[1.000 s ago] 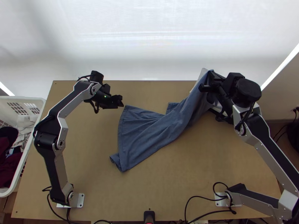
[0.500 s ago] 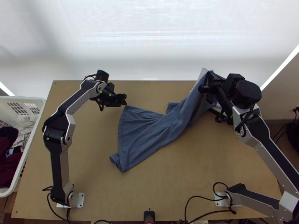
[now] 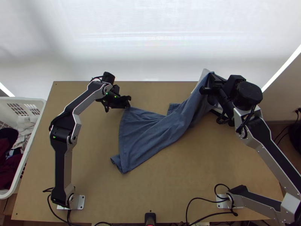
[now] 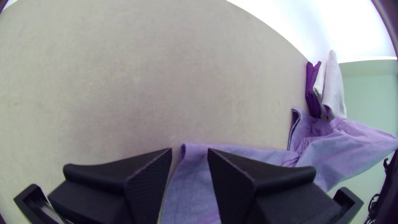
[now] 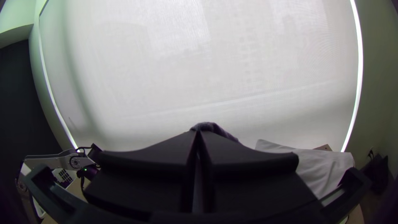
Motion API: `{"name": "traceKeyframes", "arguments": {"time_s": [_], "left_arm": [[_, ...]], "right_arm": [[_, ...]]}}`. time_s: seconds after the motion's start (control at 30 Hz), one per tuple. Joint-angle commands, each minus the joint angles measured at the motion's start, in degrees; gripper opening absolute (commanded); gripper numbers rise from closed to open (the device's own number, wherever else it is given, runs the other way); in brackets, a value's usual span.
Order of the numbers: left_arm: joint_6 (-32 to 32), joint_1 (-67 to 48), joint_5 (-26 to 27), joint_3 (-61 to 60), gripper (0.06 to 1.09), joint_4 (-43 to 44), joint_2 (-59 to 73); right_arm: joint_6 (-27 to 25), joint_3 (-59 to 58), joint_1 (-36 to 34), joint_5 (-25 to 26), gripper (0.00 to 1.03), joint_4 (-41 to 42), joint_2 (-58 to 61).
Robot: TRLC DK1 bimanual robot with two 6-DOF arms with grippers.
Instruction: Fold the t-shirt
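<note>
The blue t-shirt lies bunched diagonally over the middle of the table, its right part lifted off the wood. My left gripper is at the shirt's upper left corner; in the left wrist view the left gripper is open, with the corner of the shirt between and below its fingers. High at the table's far right, my right gripper holds the raised end. In the right wrist view the right gripper is shut on a bit of the shirt.
White cloth lies beside the raised shirt at the table's far right, with dark purple cloth next to it in the left wrist view. A white basket of clothes stands at the left edge. Cables run along the near edge.
My left gripper has moved right, up to the shirt's corner. The right arm and the shirt have stayed nearly still.
</note>
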Motion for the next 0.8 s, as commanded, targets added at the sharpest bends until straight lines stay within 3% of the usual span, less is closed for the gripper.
{"name": "traceKeyframes", "arguments": {"time_s": [0.0,0.03,0.53,0.77], "left_arm": [[-1.55,-0.37,-0.37,0.93,0.22,0.71,1.17],[-1.55,-0.46,-0.63,0.49,0.10,1.42,0.73],[-8.76,10.97,-3.36,5.50,0.10,2.82,-18.25],[-8.76,16.86,-4.50,6.73,0.10,3.26,-27.57]], "right_arm": [[0.56,-1.20,0.21,0.53,0.03,2.08,-1.40],[0.56,-1.20,0.21,0.53,0.03,2.17,-1.40],[-1.11,-2.43,-2.69,0.53,0.03,-2.23,-2.36],[-2.34,-0.14,-4.89,0.62,0.03,-5.57,-1.66]]}}
